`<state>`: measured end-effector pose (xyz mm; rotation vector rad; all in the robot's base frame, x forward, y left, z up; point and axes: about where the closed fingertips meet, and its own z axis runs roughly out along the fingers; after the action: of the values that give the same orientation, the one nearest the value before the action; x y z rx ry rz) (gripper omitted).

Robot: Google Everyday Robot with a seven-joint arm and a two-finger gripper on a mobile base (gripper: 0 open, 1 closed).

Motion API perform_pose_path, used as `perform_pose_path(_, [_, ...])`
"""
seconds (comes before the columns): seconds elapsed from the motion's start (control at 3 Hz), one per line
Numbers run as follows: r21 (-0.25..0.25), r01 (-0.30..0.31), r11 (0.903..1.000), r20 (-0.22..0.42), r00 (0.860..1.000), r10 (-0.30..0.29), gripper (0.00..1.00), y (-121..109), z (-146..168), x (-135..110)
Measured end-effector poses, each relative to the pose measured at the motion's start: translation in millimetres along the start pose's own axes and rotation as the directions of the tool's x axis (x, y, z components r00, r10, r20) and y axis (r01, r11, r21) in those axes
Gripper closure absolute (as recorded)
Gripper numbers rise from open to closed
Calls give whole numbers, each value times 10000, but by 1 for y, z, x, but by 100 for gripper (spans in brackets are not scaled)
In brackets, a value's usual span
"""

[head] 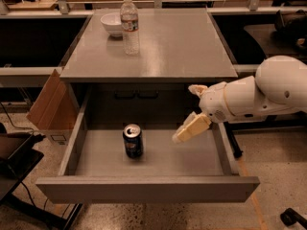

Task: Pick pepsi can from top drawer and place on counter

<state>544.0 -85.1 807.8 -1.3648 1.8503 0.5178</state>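
Note:
The pepsi can (pixel 133 141) stands upright in the open top drawer (pixel 144 188), left of the middle of its floor. My gripper (pixel 183 113) hangs over the right half of the drawer, to the right of the can and apart from it. It is open and empty: one cream finger (pixel 192 128) points down-left toward the can, the other (pixel 196 89) sits higher, near the counter's front edge. The grey counter (pixel 177 42) lies above and behind the drawer.
A clear water bottle (pixel 129 25) and a white bowl (pixel 112 23) stand at the counter's back left. A cardboard sheet (pixel 48 104) leans on the cabinet's left side. A dark chair or cart (pixel 14 157) is at the lower left. My white arm (pixel 268 92) reaches in from the right.

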Motion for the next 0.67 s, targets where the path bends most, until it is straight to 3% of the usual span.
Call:
perform_pose_path(0.33, [0,0,10000,0,10000,0,0,0,0,0])
perform_pose_path(0.67, [-623,-248,9977,429,9987,275,0,14,46,14])
